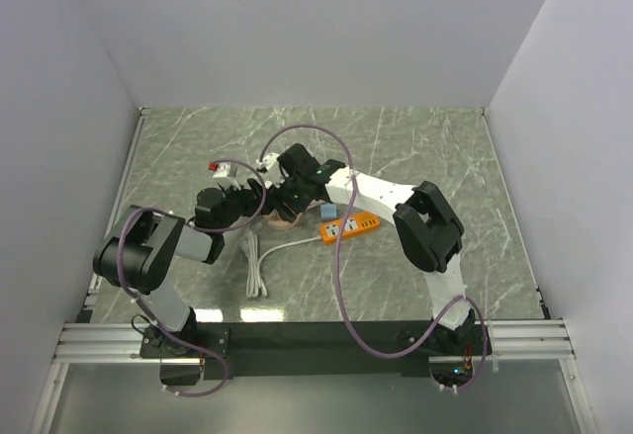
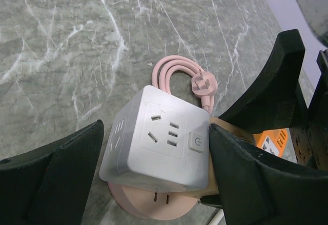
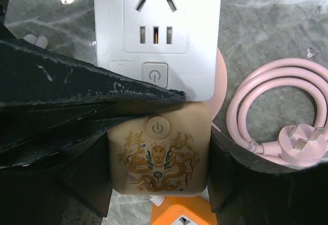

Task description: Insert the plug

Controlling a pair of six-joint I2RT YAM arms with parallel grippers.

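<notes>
currently: both arms meet mid-surface (image 1: 445,147), just left of the orange power strip (image 1: 348,224).
left gripper (image 2: 156,126): its jaws straddle the white cube (image 3: 156,30) and seem to press two opposite sides. this looks like a bracing hold to keep the socket face up and steady.
right gripper (image 3: 159,150): its jaws are closed on the tan cube (image 3: 159,179), which touches the white cube on the side toward the power strip.
plug (image 2: 204,85): it lies loose and flat on the surface close beside the cubes, at the end of its coiled pink cord (image 3: 238,112). nothing holds it.
why it matters: both jaws are occupied, so i judge one must let go before the plug can be fetched.
next need: take the plug by its body, turn the prongs down and line them up with the angled slots.
risk: the coiled cord may drag or twist the plug off line.
white cable (image 1: 255,266): it lies near the left arm, apart from the cubes.
</notes>
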